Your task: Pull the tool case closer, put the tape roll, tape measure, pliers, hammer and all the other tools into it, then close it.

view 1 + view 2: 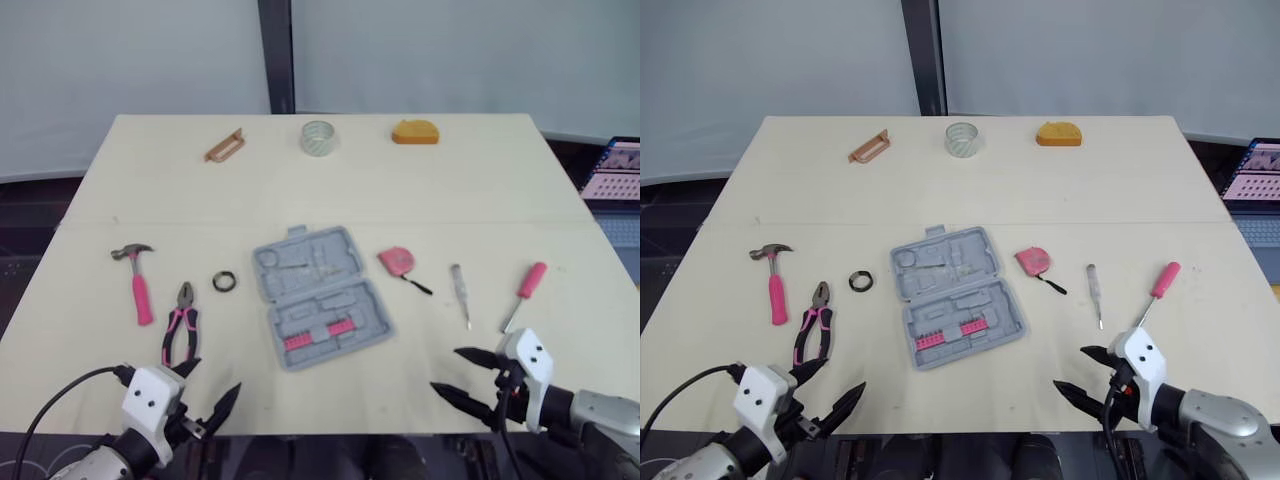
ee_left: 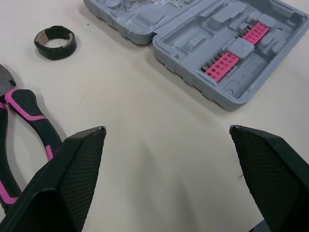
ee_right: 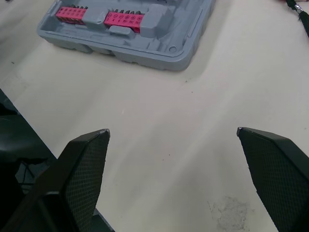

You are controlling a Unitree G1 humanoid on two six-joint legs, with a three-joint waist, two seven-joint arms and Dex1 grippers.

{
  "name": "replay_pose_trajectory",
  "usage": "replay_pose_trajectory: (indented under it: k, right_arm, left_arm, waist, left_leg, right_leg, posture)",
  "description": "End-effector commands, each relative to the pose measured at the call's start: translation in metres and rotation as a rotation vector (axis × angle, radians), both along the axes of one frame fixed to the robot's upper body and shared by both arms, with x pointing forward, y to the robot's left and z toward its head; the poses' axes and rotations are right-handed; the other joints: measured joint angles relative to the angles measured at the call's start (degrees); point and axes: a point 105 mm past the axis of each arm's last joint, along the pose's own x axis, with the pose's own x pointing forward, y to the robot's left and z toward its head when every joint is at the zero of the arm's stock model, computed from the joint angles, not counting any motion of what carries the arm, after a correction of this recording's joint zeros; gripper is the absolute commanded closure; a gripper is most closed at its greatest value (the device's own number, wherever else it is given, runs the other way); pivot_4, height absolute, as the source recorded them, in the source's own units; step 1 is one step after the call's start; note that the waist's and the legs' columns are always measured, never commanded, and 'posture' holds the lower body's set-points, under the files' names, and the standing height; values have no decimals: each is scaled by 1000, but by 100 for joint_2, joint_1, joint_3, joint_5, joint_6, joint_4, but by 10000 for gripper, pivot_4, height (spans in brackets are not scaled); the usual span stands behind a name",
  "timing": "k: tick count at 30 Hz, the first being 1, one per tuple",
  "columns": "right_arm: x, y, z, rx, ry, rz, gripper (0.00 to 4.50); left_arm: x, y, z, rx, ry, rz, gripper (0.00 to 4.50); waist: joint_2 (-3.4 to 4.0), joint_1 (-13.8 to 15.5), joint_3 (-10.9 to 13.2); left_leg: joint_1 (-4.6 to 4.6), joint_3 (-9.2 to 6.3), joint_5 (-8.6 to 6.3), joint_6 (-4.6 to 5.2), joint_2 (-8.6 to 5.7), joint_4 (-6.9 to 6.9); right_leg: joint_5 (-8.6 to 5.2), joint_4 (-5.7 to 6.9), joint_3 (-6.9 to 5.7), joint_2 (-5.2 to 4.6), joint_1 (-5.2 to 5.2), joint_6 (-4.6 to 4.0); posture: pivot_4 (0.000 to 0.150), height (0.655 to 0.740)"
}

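Note:
A grey tool case [image 1: 316,294] lies open in the middle of the table, with pink bit strips [image 2: 231,50] in its near half. A pink-handled hammer [image 1: 138,279], pink-and-black pliers [image 1: 180,328] and a small black tape roll [image 1: 225,281] lie to its left. To its right lie a pink tape measure [image 1: 398,262], a thin clear-handled screwdriver [image 1: 460,293] and a pink-handled screwdriver [image 1: 524,291]. My left gripper [image 1: 207,390] hangs open at the near edge, beside the pliers' handles. My right gripper [image 1: 465,375] is open at the near right, holding nothing.
At the table's far edge sit a tan handle-shaped piece [image 1: 225,146], a clear tape roll [image 1: 319,137] and an orange sponge-like block [image 1: 415,132]. A laptop [image 1: 615,170] stands off the table's right side. Bare tabletop lies between the case and the near edge.

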Motion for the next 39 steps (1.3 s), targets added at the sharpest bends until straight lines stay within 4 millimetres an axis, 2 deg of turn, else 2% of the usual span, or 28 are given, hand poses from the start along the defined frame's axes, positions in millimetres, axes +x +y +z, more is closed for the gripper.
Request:
replay_pose_trajectory:
  k: [1, 9, 28, 33, 35, 36, 38, 39]
  right_arm:
    - [-1, 5, 4, 12, -12, 24, 0]
    - [1, 6, 4, 16, -16, 19, 0]
    - [3, 6, 6, 14, -12, 16, 0]
    - [14, 9, 17, 16, -54, 25, 0]
    - [20, 11, 23, 21, -78, 32, 0]
    - [25, 13, 28, 24, -93, 36, 2594]
    - [33, 16, 33, 15, -111, 54, 8782]
    - [37, 17, 35, 8, -118, 60, 13228]
  left_arm:
    - [1, -2, 6, 1, -17, -3, 1015]
    - [2, -2, 6, -21, -19, -10, 1015]
    - [-4, 2, -8, -29, 17, -28, 1015]
    - [10, -4, 10, -85, -27, -112, 1015]
    - [20, -5, 19, -99, -50, -151, 6576]
    - [29, -3, 23, -95, -61, -143, 9883]
    - [41, 0, 28, -82, -63, -140, 19673]
    - [46, 1, 29, -73, -60, -150, 24554]
  waist:
    - [0, 0, 0]
    - [0, 0, 0]
    - [-1, -1, 0]
    - [1, -4, -2]
    - [2, -4, -3]
    - [3, -3, -3]
    - [3, -9, -3]
    - [3, -13, -3]
  left_leg:
    - [0, 0, 0, 0, 0, 0]
    - [0, 0, 0, 0, 0, 1]
    - [1, 1, 0, 0, 0, 2]
    - [2, 1, 0, 0, 0, 4]
    - [2, 0, 0, 0, 1, 6]
    - [2, 0, 0, 0, 0, 8]
    - [1, 0, 0, 0, 0, 9]
    - [2, 0, 0, 0, 0, 10]
  right_leg:
    - [0, 0, 0, 0, 0, 0]
    - [0, 2, 0, 0, 0, 0]
    - [0, 8, 1, 0, 0, 0]
    - [0, 10, 2, 0, 0, 0]
    - [0, 19, 3, 0, -1, 0]
    - [0, 23, 3, 0, 0, 0]
    - [1, 31, 3, 0, 1, 1]
    - [1, 34, 3, 1, 1, 1]
  posture:
    - [1500, 7400]
    - [1500, 7400]
    - [1500, 7400]
    - [1500, 7400]
    - [1500, 7400]
    - [1500, 7400]
    - [1500, 7400]
    - [1500, 7400]
